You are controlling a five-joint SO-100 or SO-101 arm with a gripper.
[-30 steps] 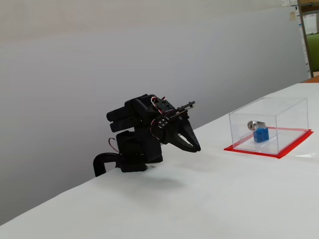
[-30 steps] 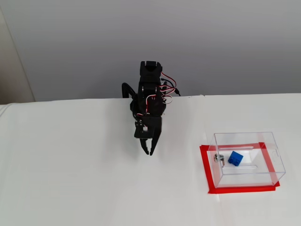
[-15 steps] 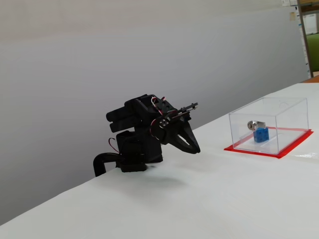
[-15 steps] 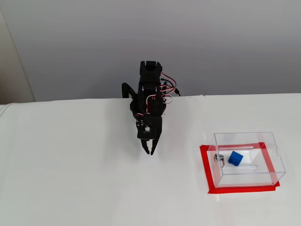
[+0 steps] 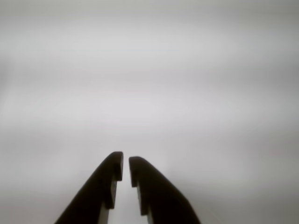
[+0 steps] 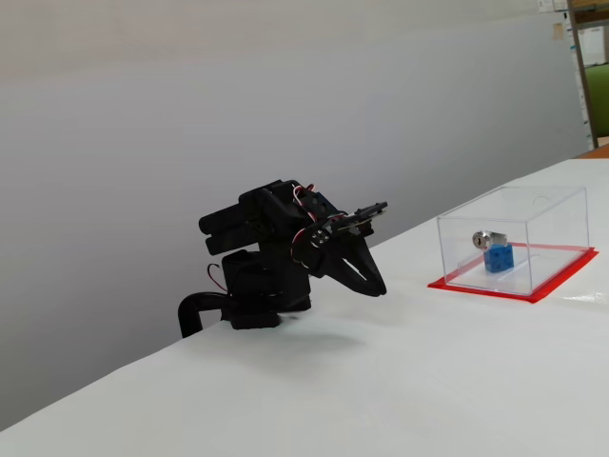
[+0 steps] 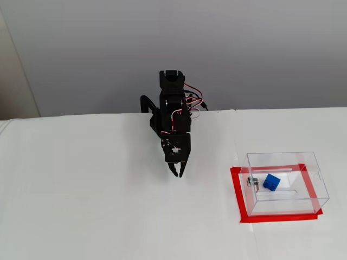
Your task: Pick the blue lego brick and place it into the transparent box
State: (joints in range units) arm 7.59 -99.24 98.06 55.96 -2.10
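The blue lego brick [image 6: 499, 258] [image 7: 271, 182] lies inside the transparent box [image 6: 552, 205] [image 7: 317, 187], which stands within a red tape outline [image 6: 561, 276] [image 7: 236, 189]. A small silver metal lock is fitted in the box's side wall, near the brick. My gripper [image 5: 125, 165] [image 6: 378, 286] [image 7: 177, 173] is folded back near the arm's base, well left of the box in both fixed views. Its jaws are almost closed and hold nothing. The wrist view shows only the black fingertips over a blurred white surface.
The black arm base [image 6: 249, 305] [image 7: 172, 95] sits at the table's far edge by a grey wall. The white table [image 6: 381, 390] [image 7: 81, 189] spreads around the arm and box. Shelving [image 6: 592, 67] shows at the far right.
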